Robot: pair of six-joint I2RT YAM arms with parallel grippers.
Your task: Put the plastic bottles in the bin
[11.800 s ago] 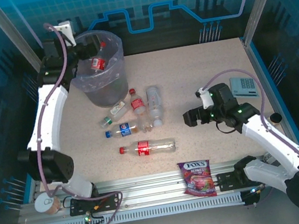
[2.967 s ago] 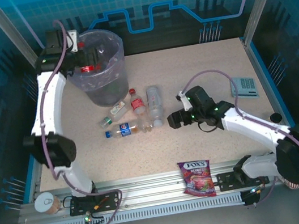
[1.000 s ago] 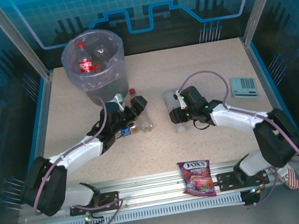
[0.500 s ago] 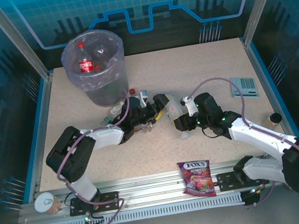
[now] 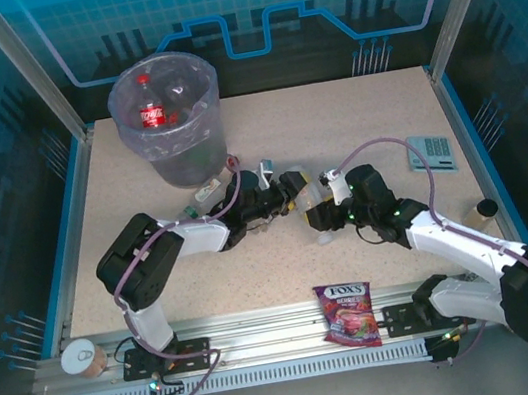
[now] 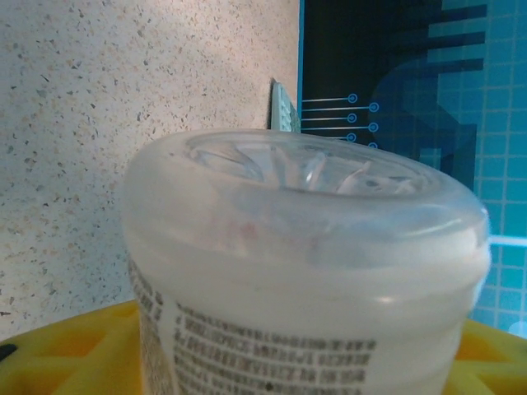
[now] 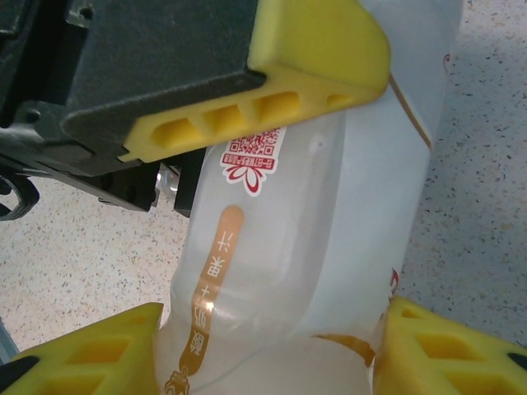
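A milky-white plastic bottle (image 5: 306, 193) hangs between both grippers at the table's middle. My right gripper (image 5: 321, 214) is shut on its lower body, with yellow pads (image 7: 428, 346) on either side of the bottle (image 7: 280, 271). My left gripper (image 5: 291, 193) is shut on the other end. That end (image 6: 305, 247) bulks large in the left wrist view between yellow pads (image 6: 58, 354). The grey bin (image 5: 177, 159) at the back left holds a red-labelled bottle (image 5: 151, 115). Small bottles (image 5: 205, 194) lie on the table in front of the bin, partly hidden by my left arm.
A purple-red Fox's candy bag (image 5: 346, 312) lies at the near edge. A paper cup (image 5: 81, 359) stands at the near left corner. A grey keypad device (image 5: 431, 151) sits at the right, with a small dark round object (image 5: 487, 209) nearer the right edge.
My left arm reached in from the left and its jaws closed on the white bottle's free end. My right gripper closed on the bottle and moved slightly toward the left.
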